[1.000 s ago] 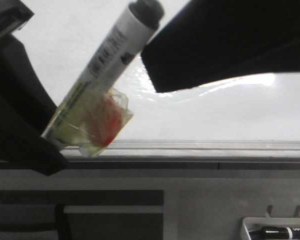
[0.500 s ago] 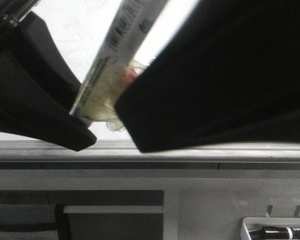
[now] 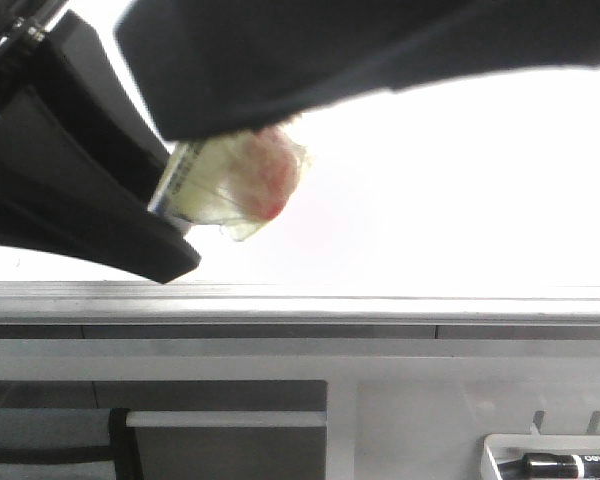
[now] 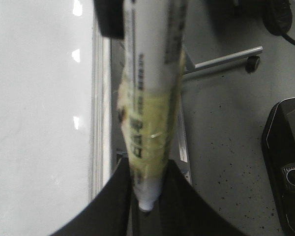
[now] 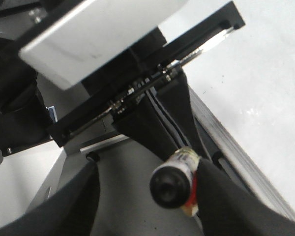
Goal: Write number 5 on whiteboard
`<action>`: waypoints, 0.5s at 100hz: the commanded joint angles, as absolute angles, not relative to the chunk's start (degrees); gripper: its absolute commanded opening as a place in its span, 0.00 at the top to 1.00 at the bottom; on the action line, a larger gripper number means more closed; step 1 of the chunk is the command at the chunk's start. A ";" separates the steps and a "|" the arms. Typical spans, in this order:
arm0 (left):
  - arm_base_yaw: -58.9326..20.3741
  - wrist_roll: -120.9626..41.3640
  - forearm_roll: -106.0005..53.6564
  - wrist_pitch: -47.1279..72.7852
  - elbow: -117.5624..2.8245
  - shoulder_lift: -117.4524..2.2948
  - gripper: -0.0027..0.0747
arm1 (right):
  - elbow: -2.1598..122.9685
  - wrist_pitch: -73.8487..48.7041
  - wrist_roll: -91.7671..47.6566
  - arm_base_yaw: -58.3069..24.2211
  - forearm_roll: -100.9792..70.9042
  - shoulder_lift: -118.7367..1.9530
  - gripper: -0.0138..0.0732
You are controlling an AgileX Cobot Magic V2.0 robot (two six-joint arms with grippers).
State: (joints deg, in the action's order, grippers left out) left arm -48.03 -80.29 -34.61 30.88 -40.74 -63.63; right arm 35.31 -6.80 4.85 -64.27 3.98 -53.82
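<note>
My left gripper has its jaws closed on a marker, the two curved black fingers pinching the butt end of the white barrel. My right gripper is spread wide, one dark finger on either side of the marker's black cap with a clear gap to the left one but none that I can see to the right one.

The barrel is smooth white plastic with lines of small black print running its length, and a band of yellowed, crinkled clear tape is wrapped round its lower part. In the front view that tape shows as a wrinkled translucent lump with a red smear inside it, something my left wrist view does not show. The right wrist view alone shows the cap end-on, a glossy round black disc.

The whiteboard is glossy and white with small bright reflections, lying just beside the marker in the left wrist view, and its ribbed grey metal rail runs along the bottom edge in the front view. There the board is washed out by glare, and my right arm covers its upper part. I cannot make out any stroke of a number 5 on it in any view.

Low at the right of the front view a second black marker lies in a white tray.
</note>
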 commanded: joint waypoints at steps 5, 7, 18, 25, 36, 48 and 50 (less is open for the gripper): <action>-48.18 -79.59 -35.94 28.37 -42.35 -62.74 0.99 | 37.37 0.42 4.27 -64.37 4.21 -53.17 0.40; -48.18 -79.59 -35.94 28.37 -42.35 -62.74 0.99 | 37.37 0.77 4.27 -64.37 4.21 -53.28 0.40; -48.18 -79.59 -35.94 28.37 -42.35 -62.74 0.99 | 37.37 1.03 4.27 -64.37 4.21 -54.09 0.40; -48.18 -79.59 -35.94 28.37 -42.35 -62.74 0.99 | 37.37 1.03 4.27 -64.37 4.21 -54.96 0.40; -48.18 -79.59 -35.94 28.59 -42.35 -62.74 0.99 | 37.37 1.03 4.27 -64.37 4.21 -56.64 0.41; -48.18 -79.59 -35.94 29.19 -42.35 -62.74 0.99 | 37.37 1.51 4.27 -64.37 4.21 -58.29 0.41; -48.18 -79.59 -35.94 29.21 -42.35 -62.74 0.99 | 37.37 1.69 4.27 -64.37 4.21 -58.31 0.41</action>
State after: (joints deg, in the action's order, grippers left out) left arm -48.03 -80.29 -33.49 31.65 -40.74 -63.63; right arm 35.43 -2.86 4.85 -64.27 3.98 -57.98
